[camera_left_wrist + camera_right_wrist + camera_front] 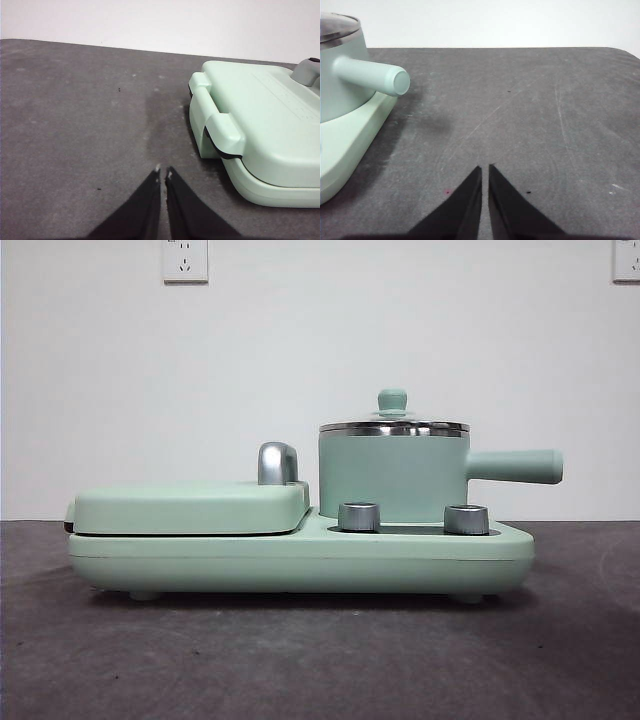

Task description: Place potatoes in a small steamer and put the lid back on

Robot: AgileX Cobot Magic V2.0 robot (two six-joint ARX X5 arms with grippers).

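Two steel knobs point(359, 517) front the mint appliance point(300, 555) on the desk point(300, 660). Behind them, the small steamer point(392, 478) is capped by the lid point(393, 423); no potato is seen. Left hand point(163, 173) and right hand point(485, 168) are nearly closed, empty.

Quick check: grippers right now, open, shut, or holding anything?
Left gripper: shut, holding nothing, over bare table beside the grill plate.
Right gripper: shut, holding nothing, over bare table beside the steamer's handle.

- Even, soft, bright light; white wall slightly washed out.
- Small glare on the lid point(394, 426) rim.
- Soft shadow beneath the appliance base point(300, 560), spreading toward 6 o'clock.
- Wrist views sharp.
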